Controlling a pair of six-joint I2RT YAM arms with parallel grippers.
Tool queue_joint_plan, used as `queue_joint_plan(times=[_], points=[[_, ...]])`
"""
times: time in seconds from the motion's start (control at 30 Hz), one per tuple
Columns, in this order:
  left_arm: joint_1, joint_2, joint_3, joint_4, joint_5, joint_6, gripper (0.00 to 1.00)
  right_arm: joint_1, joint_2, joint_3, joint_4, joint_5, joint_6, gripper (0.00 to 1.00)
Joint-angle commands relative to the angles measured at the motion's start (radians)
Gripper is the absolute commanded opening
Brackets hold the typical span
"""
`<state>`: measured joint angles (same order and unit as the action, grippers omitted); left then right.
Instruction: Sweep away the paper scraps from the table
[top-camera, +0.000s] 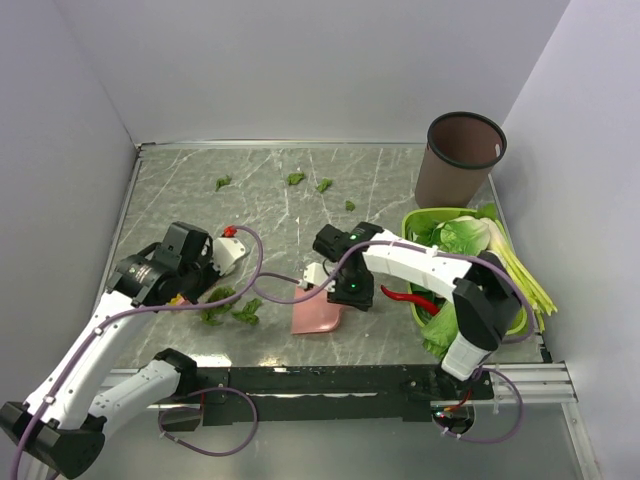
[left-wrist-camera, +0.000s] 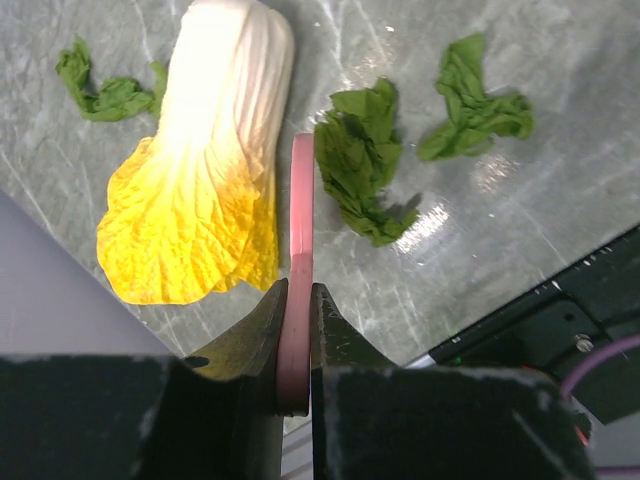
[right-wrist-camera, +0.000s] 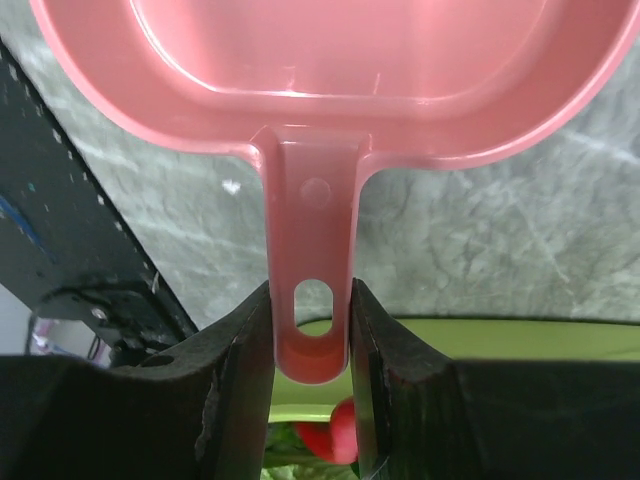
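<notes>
Gripping a pink dustpan (top-camera: 318, 316) in our right tool (right-wrist-camera: 310, 300), a pink strip (left-wrist-camera: 302, 200) in our left tool (left-wrist-camera: 298, 300), we see paper scraps (top-camera: 296, 178) unswept at twelve and eight o'clock.

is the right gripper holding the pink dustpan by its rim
No, the right gripper clamps the dustpan by its handle.

My left gripper (left-wrist-camera: 297, 292) is pinched tight on a thin pink blade (left-wrist-camera: 301, 200) that runs out ahead of the fingertips, elbow folded behind it. My right gripper (right-wrist-camera: 310, 300) clamps the pink dustpan handle (right-wrist-camera: 310, 220) between both fingers, forearm stretched out behind.
</notes>
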<state>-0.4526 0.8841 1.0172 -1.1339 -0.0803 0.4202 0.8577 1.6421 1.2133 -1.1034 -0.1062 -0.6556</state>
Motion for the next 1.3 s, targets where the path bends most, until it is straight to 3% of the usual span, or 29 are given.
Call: queue_joint_plan(times=[0.0, 0.57, 0.73, 0.9, 1.1, 1.27], points=[[-0.001, -0.005, -0.019, 0.08, -0.058, -0.024, 0.01, 0.033, 0.071, 0.075, -0.064, 0.031, 0.096, 0.0], [0.0, 0.047, -0.129, 0.109, 0.091, -0.106, 0.01, 0.156, 0.223, 0.166, -0.089, 0.007, 0.204, 0.0], [0.0, 0.114, -0.063, 0.112, 0.293, -0.162, 0.01, 0.167, 0.274, 0.209, -0.085, -0.043, 0.244, 0.0], [-0.001, 0.215, 0.018, 0.12, 0.404, -0.094, 0.01, 0.167, 0.326, 0.267, -0.087, -0.07, 0.267, 0.0], [-0.009, 0.352, 0.103, 0.083, 0.769, -0.027, 0.01, 0.156, 0.367, 0.319, -0.082, -0.096, 0.29, 0.0], [-0.02, 0.389, 0.107, 0.125, 0.786, -0.113, 0.01, 0.112, 0.351, 0.312, -0.073, -0.099, 0.29, 0.0]])
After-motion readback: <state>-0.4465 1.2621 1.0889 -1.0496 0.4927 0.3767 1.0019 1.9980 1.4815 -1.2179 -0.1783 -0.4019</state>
